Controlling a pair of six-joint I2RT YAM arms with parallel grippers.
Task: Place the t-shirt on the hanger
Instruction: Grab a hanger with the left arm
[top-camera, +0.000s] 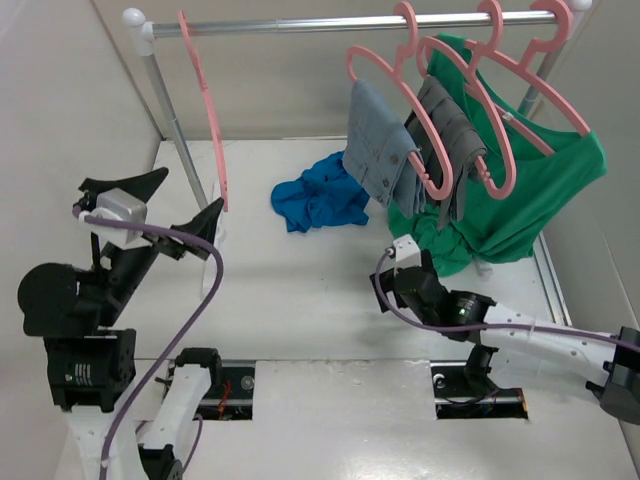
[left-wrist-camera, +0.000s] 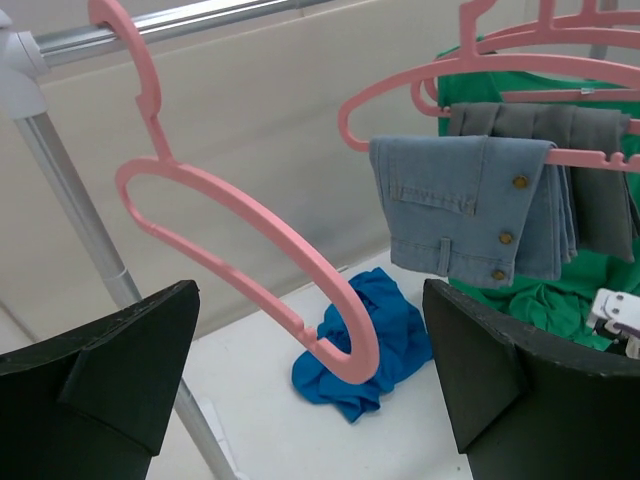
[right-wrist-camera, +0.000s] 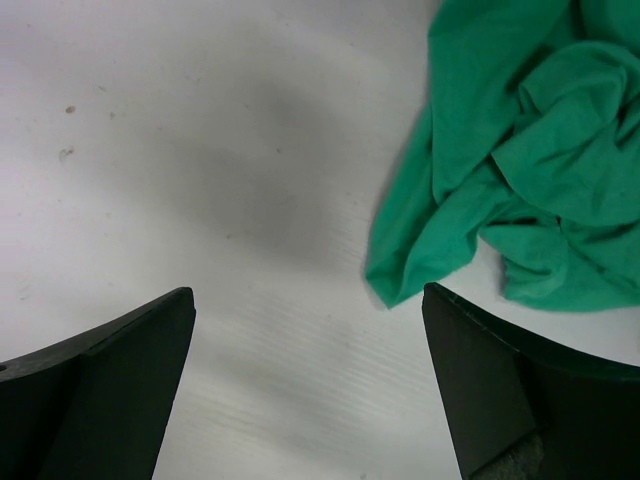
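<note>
your right gripper (top-camera: 400, 272), wide open and empty, is nearer the crumpled t-shirt (top-camera: 320, 195) at centre frame, down-right of it, while your left gripper (top-camera: 172, 208), equally open and empty, faces the bare hanger (top-camera: 208, 105).

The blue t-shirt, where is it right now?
In the top view the blue t-shirt lies crumpled on the table near the back, just left of the hanging denim garment and right of the bare pink hanger.

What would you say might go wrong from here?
The thin pink plastic hanger only hooks over the metal rail; the open left claw could swing or unhook it. The open right claw sits beside the green fabric shirt and might snag it, not the crumpled bright blue t-shirt.
</note>
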